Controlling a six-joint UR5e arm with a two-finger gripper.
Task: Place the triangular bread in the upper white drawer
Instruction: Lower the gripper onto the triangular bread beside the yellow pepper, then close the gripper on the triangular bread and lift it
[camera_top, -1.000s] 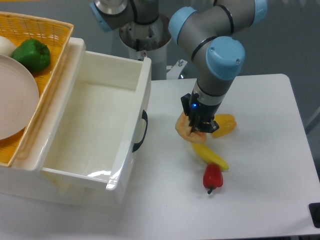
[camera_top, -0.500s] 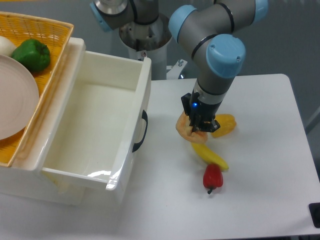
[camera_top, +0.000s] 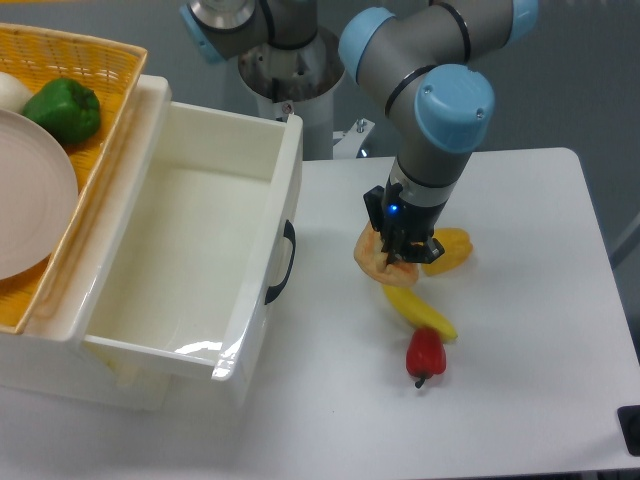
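White tabletop (camera_top: 520, 350) fills the right half of the view, with a grey wall behind it and the arm's round base at the far edge. From that base the grey arm with pale blue joint caps bends over the table and points its wrist straight down. The gripper (camera_top: 392, 258) is held well above the surface, its dark fingers closed narrowly on the triangular bread (camera_top: 372, 256), which shows as an orange-tan lump sticking out to the left of the fingers. The bread hangs well off the table.

Just right of the bread lies a yellow pepper (camera_top: 449, 249), and a banana (camera_top: 420, 311) lies just in front of it, below the gripper. A red pepper (camera_top: 425, 354) sits at the banana's near end.

Left of the bread, well apart from it, the upper white drawer (camera_top: 255, 330) stands pulled out with its black curved handle facing the gripper. A yellow woven basket (camera_top: 90, 65) rests on the cabinet behind, holding a green pepper (camera_top: 64, 108), a white plate (camera_top: 30, 205) and a pale round thing at its far left edge.
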